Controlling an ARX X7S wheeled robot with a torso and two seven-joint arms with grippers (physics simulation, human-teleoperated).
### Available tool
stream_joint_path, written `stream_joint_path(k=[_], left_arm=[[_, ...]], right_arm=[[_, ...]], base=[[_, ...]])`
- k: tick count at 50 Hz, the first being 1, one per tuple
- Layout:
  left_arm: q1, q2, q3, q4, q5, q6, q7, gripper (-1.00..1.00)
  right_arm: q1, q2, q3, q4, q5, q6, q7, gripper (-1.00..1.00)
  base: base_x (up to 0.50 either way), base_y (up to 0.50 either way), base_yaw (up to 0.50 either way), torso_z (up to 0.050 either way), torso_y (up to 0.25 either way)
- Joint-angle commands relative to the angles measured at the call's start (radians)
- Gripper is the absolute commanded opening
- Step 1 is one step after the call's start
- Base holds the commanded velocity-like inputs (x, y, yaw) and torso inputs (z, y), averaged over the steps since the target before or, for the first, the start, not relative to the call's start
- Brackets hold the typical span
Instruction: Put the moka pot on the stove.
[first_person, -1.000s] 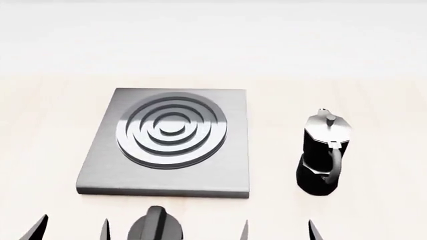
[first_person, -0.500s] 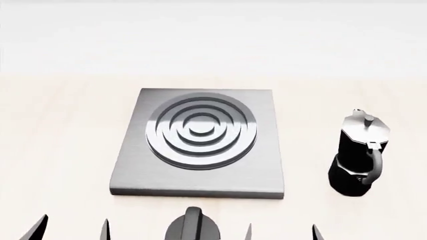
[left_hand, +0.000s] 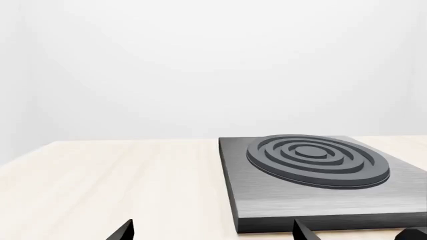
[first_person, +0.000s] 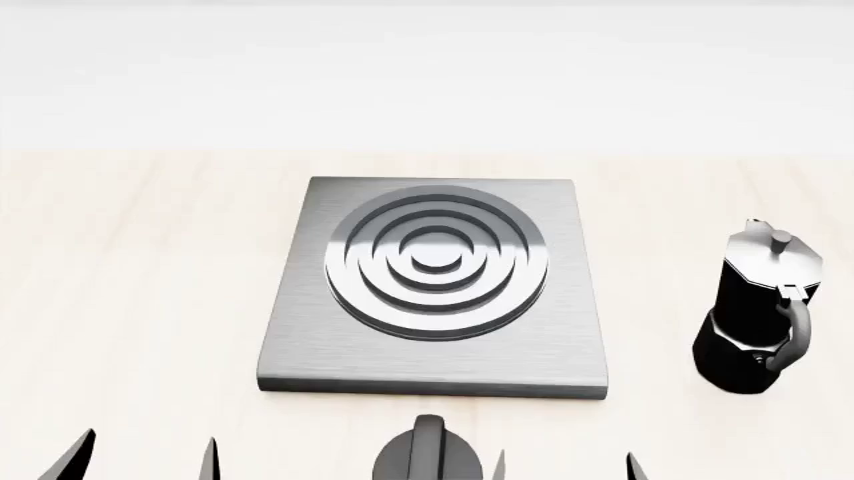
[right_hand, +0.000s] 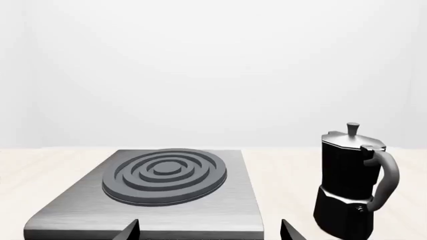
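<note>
Nearest, along the lower edge of the head view, only the dark fingertips of the left gripper and right gripper show; each pair stands spread apart, grasping nothing. Between them, just in front of the stove, sits a short black knob. Beyond it the stove, a grey square slab with a raised ringed burner, lies flat on the pale wooden table. The moka pot stands upright on the table to the right of the stove, apart from it, handle toward the robot. Farthest, a plain white wall
</note>
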Motion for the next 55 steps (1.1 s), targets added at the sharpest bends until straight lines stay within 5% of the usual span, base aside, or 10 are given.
stream_joint_path(k=[1, 13, 14, 55], left_arm=[[-0.001, -0.004, 0.006, 0.000, -0.002, 0.001, -0.005, 1.00], [-0.003, -0.014, 0.017, 0.009, 0.004, -0.023, -0.009, 1.00], [0.028, 0.178, -0.230, 0.021, 0.180, -0.062, 0.218, 1.00], [0.025, 0.115, -0.152, 0.030, 0.145, -0.082, 0.134, 1.00]], right_arm=[[-0.003, 0.005, -0.001, 0.003, 0.010, -0.008, 0.003, 1.00], [-0.005, 0.009, -0.005, -0.006, 0.012, -0.008, 0.009, 1.00], [-0.037, -0.164, 0.156, 0.059, -0.177, 0.012, -0.187, 1.00], [0.252, -0.065, 0.196, -0.215, -0.064, 0.567, -0.100, 1.00]], base=[[0.00, 0.00, 0.00, 0.000, 0.000], [0.00, 0.00, 0.00, 0.000, 0.000], [0.00, 0.00, 0.00, 0.000, 0.000], [0.00, 0.00, 0.00, 0.000, 0.000]])
